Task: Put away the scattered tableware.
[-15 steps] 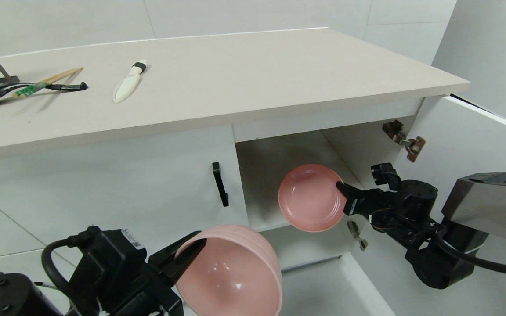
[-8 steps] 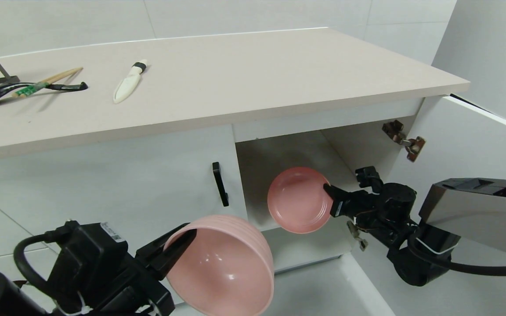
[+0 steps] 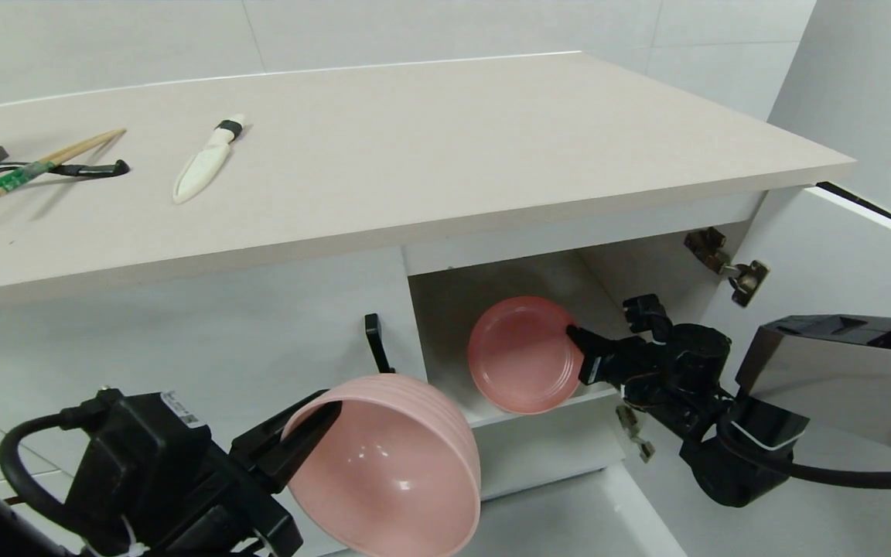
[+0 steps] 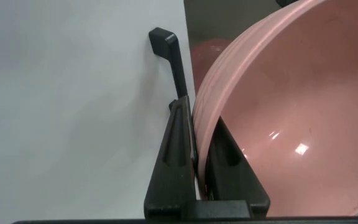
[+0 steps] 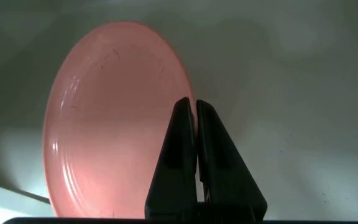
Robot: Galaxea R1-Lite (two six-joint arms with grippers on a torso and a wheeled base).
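Pink plate point(image 3: 521, 354), pinched at its rim by my right end effector point(image 3: 574, 342), stands on edge inside the open cabinet point(image 3: 476, 302). Its lower rim is at the shelf point(image 3: 569, 404), though I cannot tell if it touches. My left end effector point(image 3: 312, 424) is clamped over the rim of a pink bowl point(image 3: 391, 476), which is held tilted before the closed door point(image 3: 182, 340). Both pieces look smooth, glossy and rigid: the plate shallow with stepped rings, the bowl deep with a ribbed outer wall. I judge them light, slick and breakable if dropped, with the rim the one workable hold. A white utensil point(image 3: 202, 158) and chopsticks point(image 3: 66, 149) lie on the table point(image 3: 453, 147).
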